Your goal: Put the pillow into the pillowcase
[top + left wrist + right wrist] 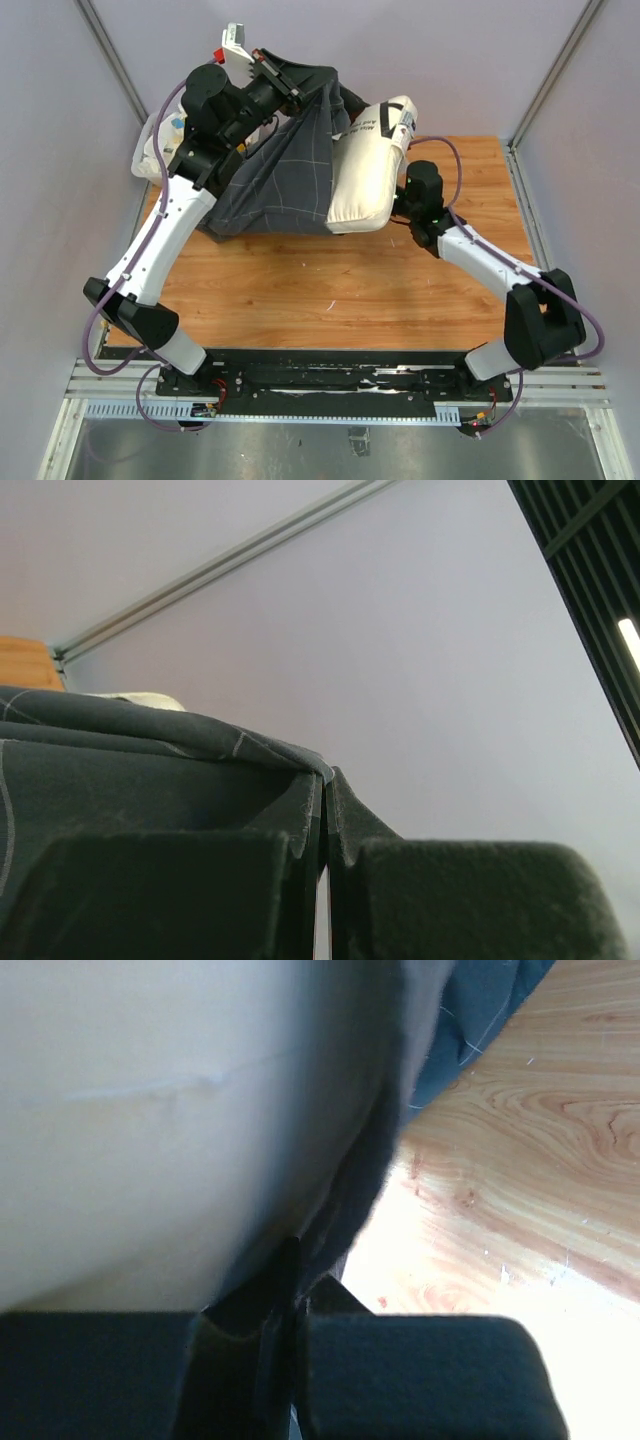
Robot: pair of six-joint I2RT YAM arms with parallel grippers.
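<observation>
Dark finger pads (pixel 400 1380) are seen pressed together at the bottom of the right wrist view, so the right gripper (pixel 290 1295) is judged clamped on the seamed edge of the pillow (pixel 365 185). The left gripper (pixel 325 815) is likewise shut on a fold of the pillowcase (pixel 280 170), which is held raised at the far left and hangs to the table (pixel 340 290). The pillow is propped against the pillowcase's right side. Insertion is judged barely begun, since no open mouth can be made out. Next, the pillow's end must be steered left into that mouth. Open table is left on the near side. The far side is crowded by walls, and a white cloth (pixel 150 150) lies far left.
</observation>
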